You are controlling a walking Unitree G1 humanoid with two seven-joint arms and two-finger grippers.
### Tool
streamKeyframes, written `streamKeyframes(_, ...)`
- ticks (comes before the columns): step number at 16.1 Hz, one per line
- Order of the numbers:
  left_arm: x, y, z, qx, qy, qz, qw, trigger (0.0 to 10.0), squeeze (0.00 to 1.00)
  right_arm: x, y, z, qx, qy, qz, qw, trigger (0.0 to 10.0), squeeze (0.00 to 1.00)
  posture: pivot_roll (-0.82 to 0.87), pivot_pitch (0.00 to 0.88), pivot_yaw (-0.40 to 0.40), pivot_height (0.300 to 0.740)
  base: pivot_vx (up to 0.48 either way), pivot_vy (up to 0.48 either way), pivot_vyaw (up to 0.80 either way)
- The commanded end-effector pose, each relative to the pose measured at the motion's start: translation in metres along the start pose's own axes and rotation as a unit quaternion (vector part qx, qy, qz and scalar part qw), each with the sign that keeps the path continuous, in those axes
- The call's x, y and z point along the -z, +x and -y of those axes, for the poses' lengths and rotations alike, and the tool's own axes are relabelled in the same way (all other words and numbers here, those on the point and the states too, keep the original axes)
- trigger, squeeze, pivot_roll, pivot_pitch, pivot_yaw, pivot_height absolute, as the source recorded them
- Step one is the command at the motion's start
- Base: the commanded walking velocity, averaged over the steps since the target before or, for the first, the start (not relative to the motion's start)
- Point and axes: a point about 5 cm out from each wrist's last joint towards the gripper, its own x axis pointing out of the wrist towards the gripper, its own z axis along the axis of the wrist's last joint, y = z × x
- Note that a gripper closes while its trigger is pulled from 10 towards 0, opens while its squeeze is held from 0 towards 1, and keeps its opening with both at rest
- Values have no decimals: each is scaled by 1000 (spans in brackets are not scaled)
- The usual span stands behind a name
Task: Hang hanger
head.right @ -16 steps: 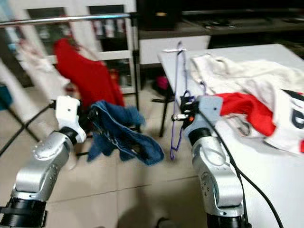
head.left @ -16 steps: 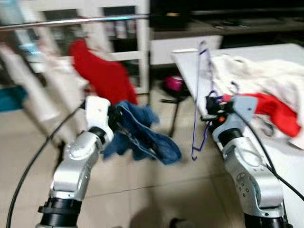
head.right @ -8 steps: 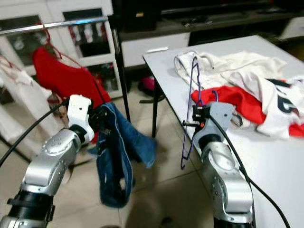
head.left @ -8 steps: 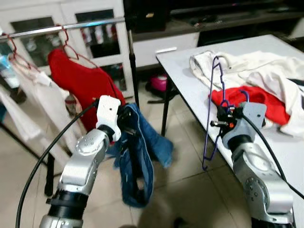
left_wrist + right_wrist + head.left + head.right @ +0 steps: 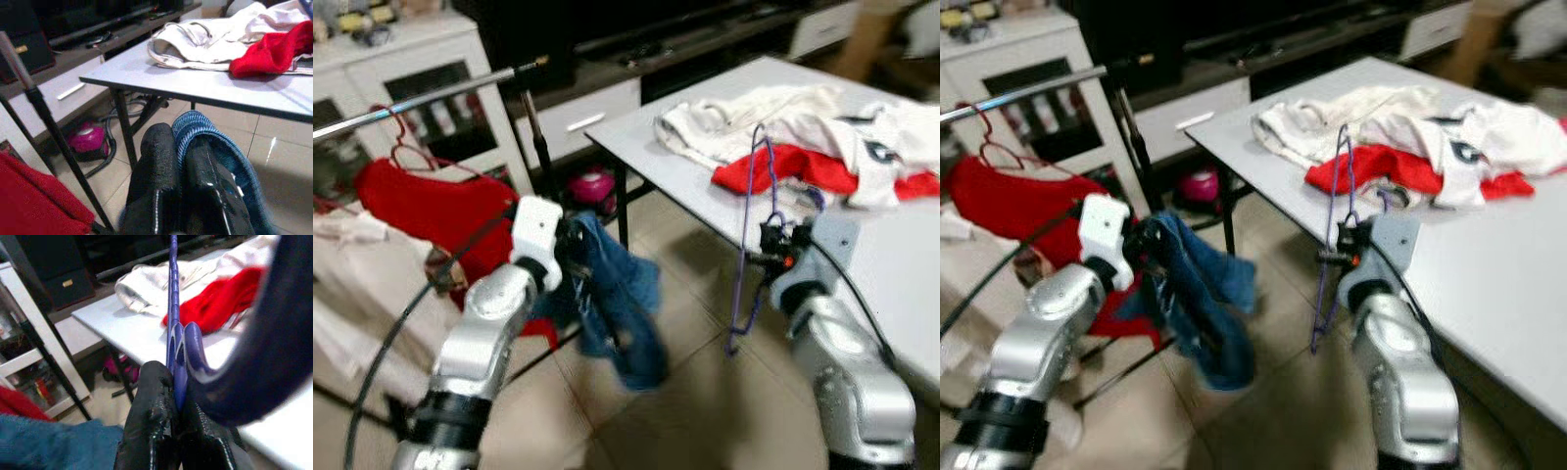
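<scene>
My right gripper [image 5: 771, 238] is shut on a purple hanger [image 5: 748, 245], holding it upright beside the white table's [image 5: 891, 264] near edge; the right wrist view shows the purple hanger [image 5: 174, 328] pinched between the black fingers [image 5: 151, 416]. My left gripper [image 5: 570, 245] is shut on blue jeans [image 5: 622, 313], which dangle toward the floor; in the left wrist view the blue jeans [image 5: 205, 132] wrap over the fingers [image 5: 156, 171]. A silver clothes rail [image 5: 421, 101] runs across the upper left, carrying a red garment [image 5: 421, 211] on a red hanger [image 5: 396, 147].
White clothes [image 5: 754, 117] and a red cloth [image 5: 803, 166] lie piled on the table. A black rack pole [image 5: 536, 147] stands by a white cabinet [image 5: 401, 69]. A pink object [image 5: 594, 186] sits on the tiled floor under the table. A pale garment [image 5: 342, 255] hangs at far left.
The whole view has swung, so the rack sits further left and the table nearer centre. The jeans swing under my left gripper. Both grippers keep their hold.
</scene>
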Motion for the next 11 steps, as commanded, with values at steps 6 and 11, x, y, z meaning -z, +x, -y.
streamKeyframes(6, -4, 0, -1, -4, 0, 13, 1000, 10000, 0, -5, -1, 5, 6, -18, 2, 1000, 10000, 0, -57, 0, 78, 740, 0, 412, -800)
streamKeyframes(11, -1, -4, -3, -15, -3, 11, 1000, 10000, 0, -4, -1, 16, 20, -25, -7, 999, 10000, 0, -44, 0, 55, 740, 0, 408, -800)
